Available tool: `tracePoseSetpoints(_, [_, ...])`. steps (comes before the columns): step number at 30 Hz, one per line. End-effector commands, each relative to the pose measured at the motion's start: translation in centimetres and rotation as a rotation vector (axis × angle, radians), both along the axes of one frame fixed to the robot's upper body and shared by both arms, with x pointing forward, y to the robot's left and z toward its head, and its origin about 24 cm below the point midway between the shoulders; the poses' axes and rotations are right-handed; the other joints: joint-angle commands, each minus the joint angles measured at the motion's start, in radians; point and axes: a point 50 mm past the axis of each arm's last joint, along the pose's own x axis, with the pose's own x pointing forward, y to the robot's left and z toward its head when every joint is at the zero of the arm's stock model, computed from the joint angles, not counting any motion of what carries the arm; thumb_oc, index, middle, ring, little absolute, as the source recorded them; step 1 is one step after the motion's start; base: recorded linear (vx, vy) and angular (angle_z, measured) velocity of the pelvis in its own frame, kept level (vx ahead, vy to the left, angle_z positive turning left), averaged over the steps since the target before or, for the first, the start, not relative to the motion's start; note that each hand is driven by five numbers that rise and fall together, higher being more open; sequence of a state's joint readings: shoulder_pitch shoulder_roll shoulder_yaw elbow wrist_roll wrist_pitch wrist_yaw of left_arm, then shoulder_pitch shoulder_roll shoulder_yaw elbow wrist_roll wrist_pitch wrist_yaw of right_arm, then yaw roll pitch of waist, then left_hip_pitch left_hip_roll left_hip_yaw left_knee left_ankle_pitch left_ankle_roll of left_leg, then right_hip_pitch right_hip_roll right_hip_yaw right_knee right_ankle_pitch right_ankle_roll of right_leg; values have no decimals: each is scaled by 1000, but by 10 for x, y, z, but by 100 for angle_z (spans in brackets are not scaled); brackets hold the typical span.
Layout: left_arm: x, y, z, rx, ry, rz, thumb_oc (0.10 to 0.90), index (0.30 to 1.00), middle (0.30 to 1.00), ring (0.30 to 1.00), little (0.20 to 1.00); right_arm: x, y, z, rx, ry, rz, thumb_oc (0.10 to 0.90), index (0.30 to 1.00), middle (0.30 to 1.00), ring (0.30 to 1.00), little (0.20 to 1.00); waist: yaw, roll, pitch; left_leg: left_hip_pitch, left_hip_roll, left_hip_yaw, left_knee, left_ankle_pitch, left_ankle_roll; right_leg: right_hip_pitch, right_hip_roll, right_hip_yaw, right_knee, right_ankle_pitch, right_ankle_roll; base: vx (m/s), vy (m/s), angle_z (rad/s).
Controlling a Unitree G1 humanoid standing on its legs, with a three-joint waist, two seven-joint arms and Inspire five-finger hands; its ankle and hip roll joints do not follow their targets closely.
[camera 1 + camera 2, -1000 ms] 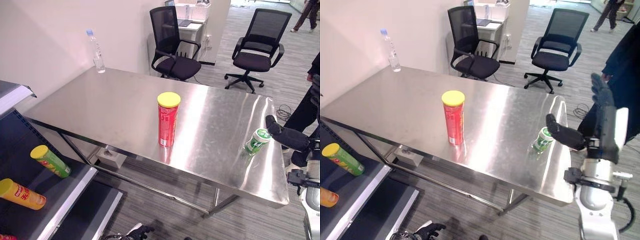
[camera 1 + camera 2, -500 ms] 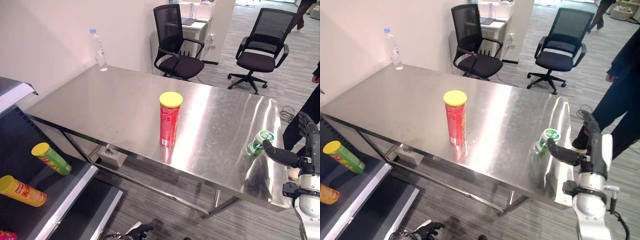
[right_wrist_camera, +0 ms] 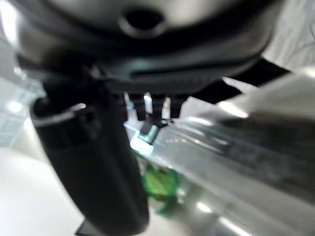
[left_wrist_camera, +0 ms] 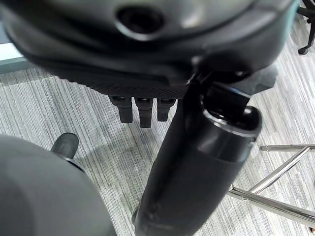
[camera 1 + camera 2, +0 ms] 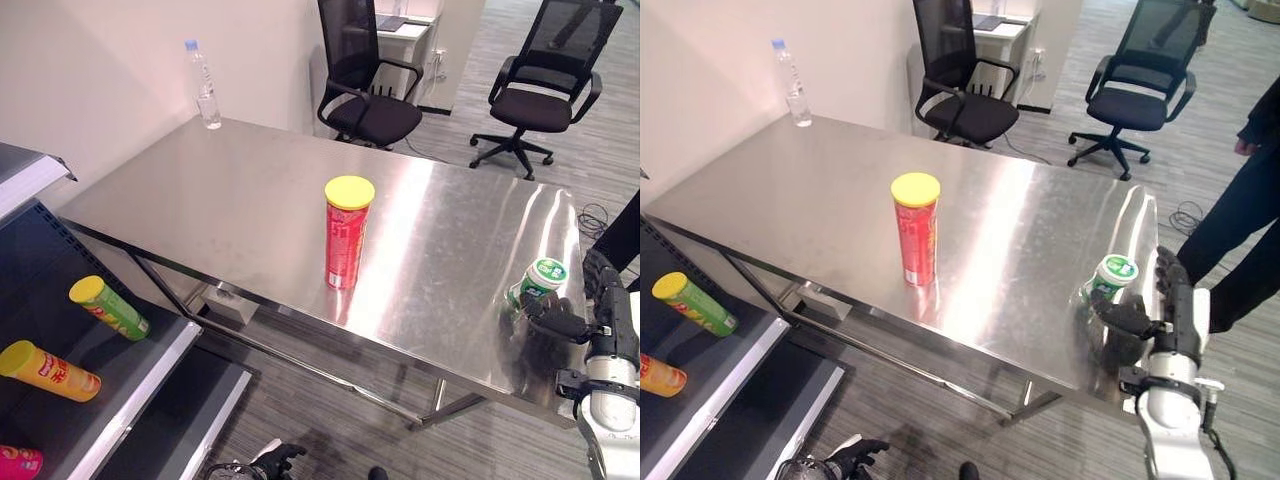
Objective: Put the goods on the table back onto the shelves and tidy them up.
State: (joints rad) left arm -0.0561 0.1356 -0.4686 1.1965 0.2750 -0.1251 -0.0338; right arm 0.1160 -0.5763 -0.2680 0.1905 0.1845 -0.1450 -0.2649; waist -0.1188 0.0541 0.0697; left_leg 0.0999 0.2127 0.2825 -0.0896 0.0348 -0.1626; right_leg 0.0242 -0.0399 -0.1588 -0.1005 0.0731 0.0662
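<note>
Left hand hangs low over the grey floor, fingers relaxed, holding nothing. Right hand at the near right edge of the steel bench, thumb just beside the green-and-white tub; fingers straight, not wrapped round it. Red canister with yellow lid stands upright mid-bench. Shelf at left holds a green canister and a yellow canister standing upright. Water bottle at far bench corner. Two black office chairs beyond.
</note>
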Motion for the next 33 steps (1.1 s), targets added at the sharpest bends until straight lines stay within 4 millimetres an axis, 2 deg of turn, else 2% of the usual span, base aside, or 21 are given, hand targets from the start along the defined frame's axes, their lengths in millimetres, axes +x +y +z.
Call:
tracePoseSetpoints(1, [-3,-6,-3,11,42,-86,800,900,900,900,900,20,-15,63,-72,-282,-3,800,900,900,900,900,30,-9,-53,14,84,-13,2,143,-57,-4,21,28,77,-93,14,0,0,0])
tracePoseSetpoints(14, [-6,-5,-4,11,45,-83,800,900,900,900,900,27,-11,72,-57,-336,18,800,900,900,900,900,44,-4,-54,15,95,-27,2,173,-65,3,30,20,79,-101,8,0,0,0])
tracePoseSetpoints(33, [-9,-3,-4,25,45,-106,800,900,900,900,900,40,-12,84,-133,-330,-1,800,900,900,900,900,73,-2,-57,12,93,-51,2,172,-71,26,29,-1,66,-101,8,2,-1,1])
